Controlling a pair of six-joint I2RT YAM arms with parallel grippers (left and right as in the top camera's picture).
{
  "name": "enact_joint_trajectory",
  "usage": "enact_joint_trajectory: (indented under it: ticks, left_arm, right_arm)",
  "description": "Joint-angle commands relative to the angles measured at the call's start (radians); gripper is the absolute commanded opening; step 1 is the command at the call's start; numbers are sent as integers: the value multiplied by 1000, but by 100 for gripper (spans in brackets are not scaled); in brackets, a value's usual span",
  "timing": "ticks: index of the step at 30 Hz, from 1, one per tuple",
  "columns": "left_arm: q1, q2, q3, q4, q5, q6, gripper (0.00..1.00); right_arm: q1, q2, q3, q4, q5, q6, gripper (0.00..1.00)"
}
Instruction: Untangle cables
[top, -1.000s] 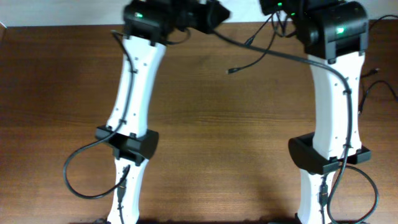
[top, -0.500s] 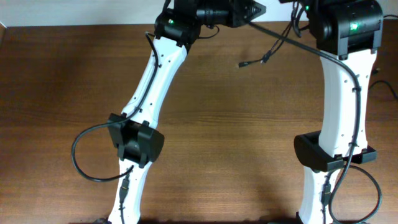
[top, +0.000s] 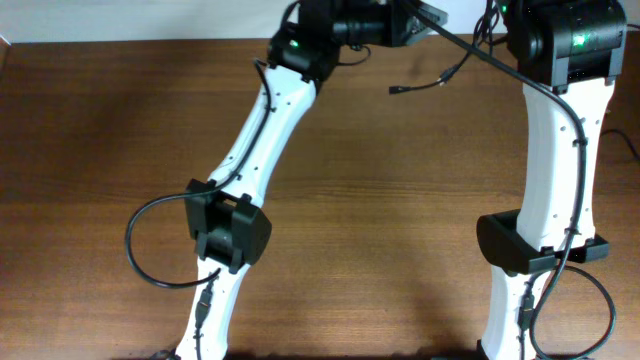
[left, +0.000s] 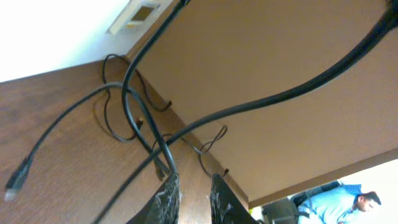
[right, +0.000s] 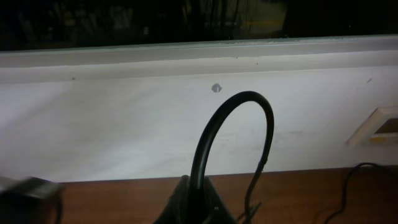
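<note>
At the far edge of the wooden table (top: 100, 150), below a white wall (right: 124, 124), the right gripper (right: 193, 188) clamps the cables (right: 202, 146), hanging above the table; whether the left gripper (left: 193, 199) pinches them, we cannot tell.

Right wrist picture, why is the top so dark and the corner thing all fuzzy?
Right wrist view: the band above the white wall is very dark; the grey thing at lower left is blurred, while the cable loop looks sharp. Left wrist view: the plug at lower left is blurred too.
</note>
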Motion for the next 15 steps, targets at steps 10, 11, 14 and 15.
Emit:
enact_joint_trajectory:
  ticks: [10,11,14,15]
  left_arm:
    - [-23,156,-64,381,84,-240,43]
    - [-34,159,-64,385,84,-240,44]
    - [-63,164,-64,408,77,-240,48]
    - [-71,166,-64,420,77,-240,49]
  right_arm:
    - [0,-35,-2,-27,-3,8,4]
    - [0,-35,-2,-30,-3,8,4]
    - [0,-36,-2,-42,-6,8,4]
    - [0,-36,-2,-47,-6,9,4]
